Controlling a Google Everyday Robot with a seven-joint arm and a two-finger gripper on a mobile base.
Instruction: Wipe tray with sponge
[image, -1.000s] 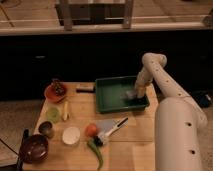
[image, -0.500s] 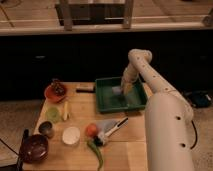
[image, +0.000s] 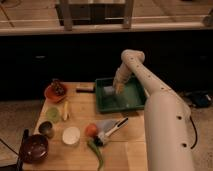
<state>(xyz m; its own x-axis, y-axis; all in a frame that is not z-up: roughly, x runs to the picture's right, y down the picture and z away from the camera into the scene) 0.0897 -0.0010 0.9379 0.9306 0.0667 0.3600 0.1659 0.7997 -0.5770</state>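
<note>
The dark-green tray (image: 131, 102) sits at the back right of the wooden table. My arm reaches down from the right, over the tray's far rim. My gripper (image: 119, 89) is over the tray, in its far left part, several centimetres above the tray floor. A pale patch shows at its tip, but I cannot make out the sponge as a separate thing; it may be under or in the gripper.
Left of the tray lie a dark block (image: 85, 88), a red bowl (image: 55, 92), a green cup (image: 52, 114), a metal cup (image: 46, 129), a white bowl (image: 71, 135) and a dark red bowl (image: 34, 148). In front lie a grey-blue sheet with a knife (image: 111, 127), an orange fruit (image: 91, 130) and a green vegetable (image: 96, 149).
My gripper has swept leftward across the tray, from its right side to its far left part. The other things have not moved.
</note>
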